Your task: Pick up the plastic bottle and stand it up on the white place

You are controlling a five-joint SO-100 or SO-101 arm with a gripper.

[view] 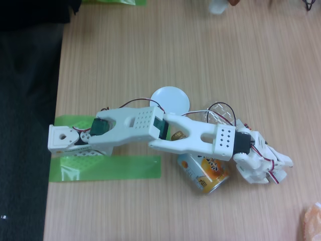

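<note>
The hand is seen at the lower right of the fixed view; whether it is open or closed cannot be told. The plastic bottle cannot be made out. The white place lies well apart, up-left across the bench, beyond the orange can
</note>
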